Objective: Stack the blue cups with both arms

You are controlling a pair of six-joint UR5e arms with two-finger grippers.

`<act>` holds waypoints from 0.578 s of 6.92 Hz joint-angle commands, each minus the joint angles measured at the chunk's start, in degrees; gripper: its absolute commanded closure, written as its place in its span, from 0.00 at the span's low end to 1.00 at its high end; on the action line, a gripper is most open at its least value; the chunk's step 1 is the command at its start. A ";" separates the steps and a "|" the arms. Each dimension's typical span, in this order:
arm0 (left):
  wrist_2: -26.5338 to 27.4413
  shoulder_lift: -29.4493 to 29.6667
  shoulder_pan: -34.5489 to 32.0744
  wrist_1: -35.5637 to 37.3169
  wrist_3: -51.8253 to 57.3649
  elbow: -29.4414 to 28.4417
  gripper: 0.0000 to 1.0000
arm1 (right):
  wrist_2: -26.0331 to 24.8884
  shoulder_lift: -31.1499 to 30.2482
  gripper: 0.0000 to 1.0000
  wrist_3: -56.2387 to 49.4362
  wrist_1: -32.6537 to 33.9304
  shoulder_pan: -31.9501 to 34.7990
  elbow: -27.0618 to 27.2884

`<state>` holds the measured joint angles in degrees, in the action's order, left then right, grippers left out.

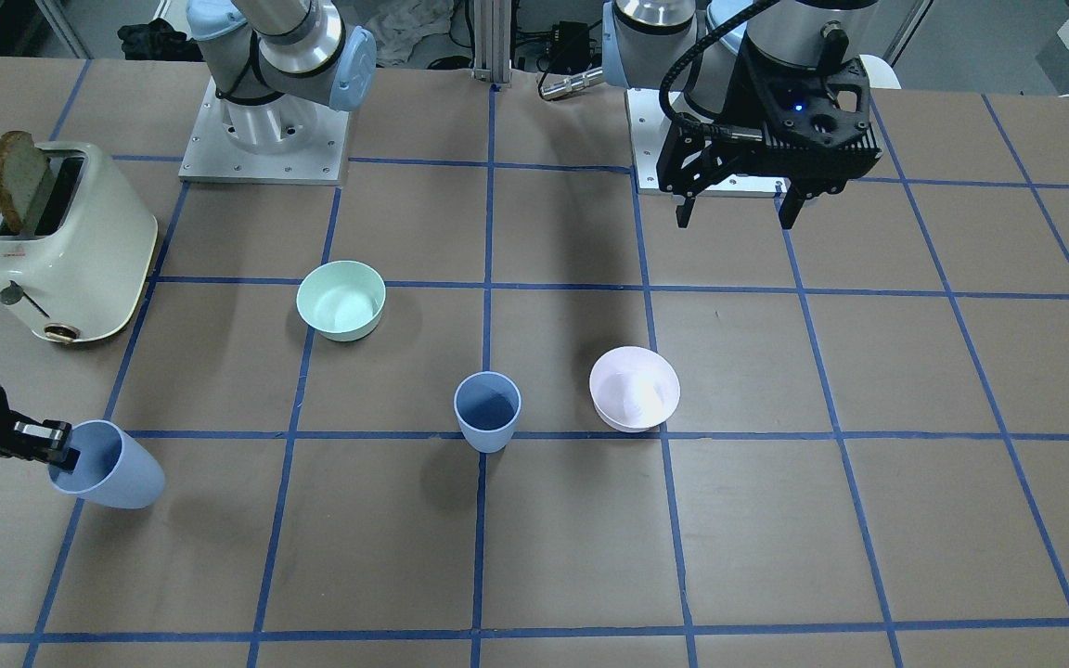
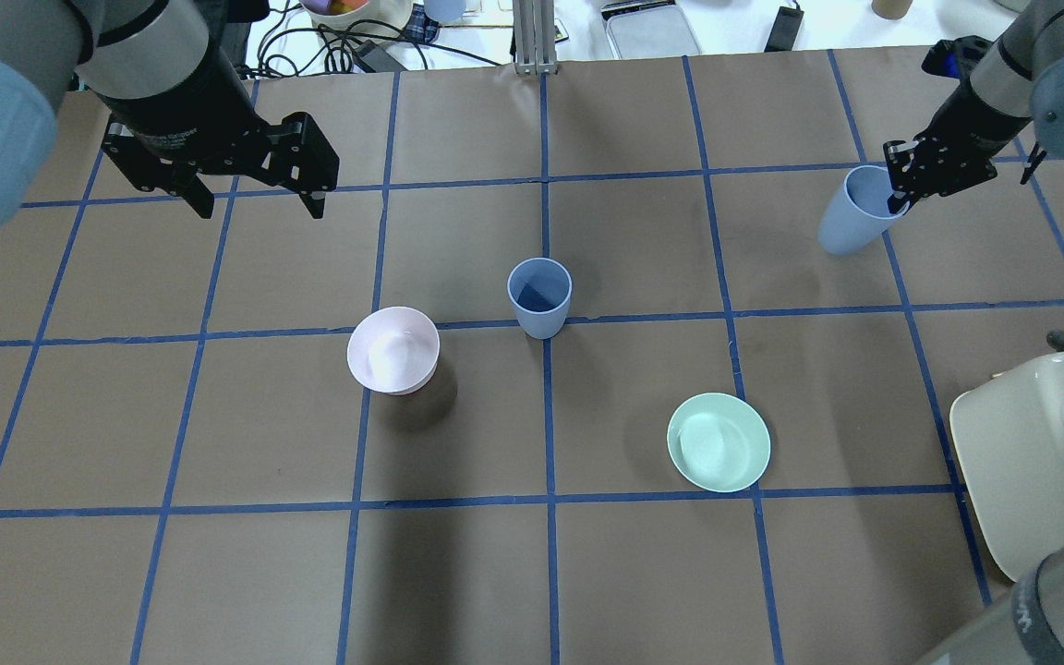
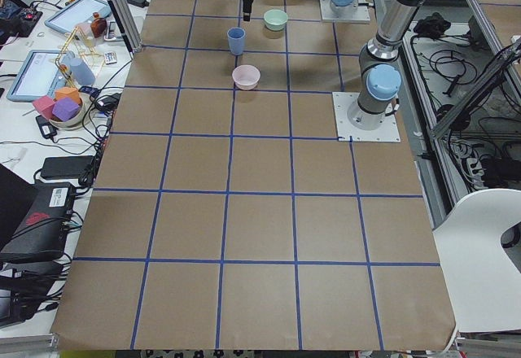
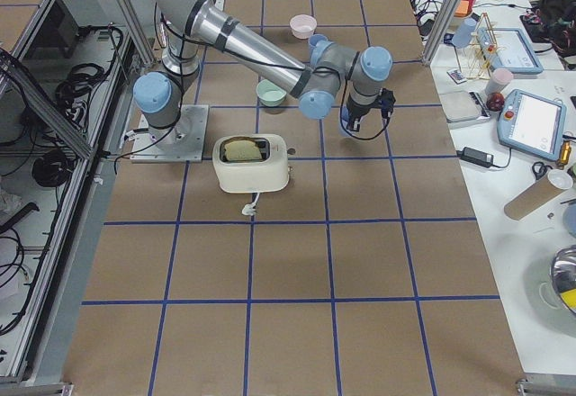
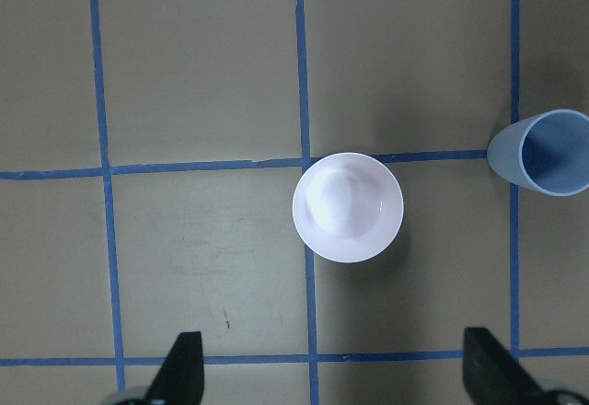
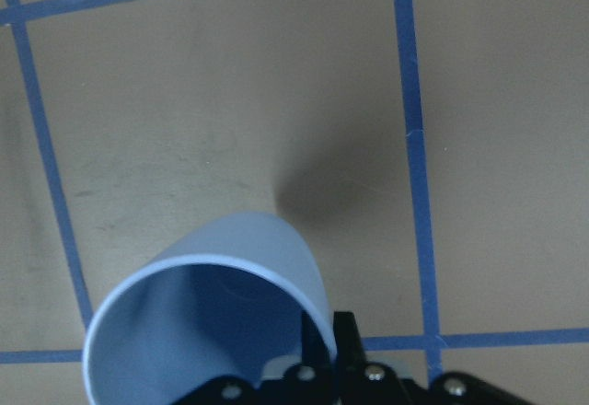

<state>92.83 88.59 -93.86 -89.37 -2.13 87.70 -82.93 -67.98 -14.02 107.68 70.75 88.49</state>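
Right gripper (image 2: 901, 189): clamped on the rim of the held blue cup (image 2: 848, 220). The right wrist view shows one finger inside the mouth and the other against the outer wall.

Held blue cup: tilted, mouth up toward the gripper, base angled toward the middle of the table (image 2: 218, 416). It sits at the far right of the table. Whether its base touches the surface cannot be determined.

Standing blue cup (image 2: 539, 297): upright and empty near the table centre, at a crossing of the blue tape lines (image 2: 643, 175). It is well apart from the held blue cup and from both grippers.

Left gripper (image 2: 261, 208): jaws wide apart, holding nothing. It hovers above the far left of the table, fingers pointing down. In its wrist view the standing blue cup lies at the right edge.

Other items:
- The pink bowl (image 2: 393, 349) is just left of the standing blue cup, not touching it.
- The green bowl (image 2: 719, 441) is nearer and to the right.
- The cream toaster (image 1: 70, 250) stands at the near right edge, with a slice of toast (image 1: 17, 176) in its slot
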 commanded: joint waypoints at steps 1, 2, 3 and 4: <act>-0.02 0.00 0.08 -0.02 0.02 0.01 0.00 | -0.22 -5.82 1.00 8.77 -1.07 11.01 -0.51; -0.02 0.00 0.08 0.07 0.02 0.01 0.00 | -1.09 -6.89 1.00 13.45 -0.90 18.21 -0.51; -0.02 0.00 0.08 0.07 0.02 0.01 0.00 | -1.10 -7.25 1.00 19.24 -1.33 25.16 -0.42; -0.02 0.00 0.08 0.07 -0.07 0.01 0.00 | -1.53 -7.25 1.00 26.25 -0.64 31.32 -0.16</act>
<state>92.81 88.59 -93.78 -89.30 -2.13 87.72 -84.03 -74.91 4.55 106.64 94.37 88.12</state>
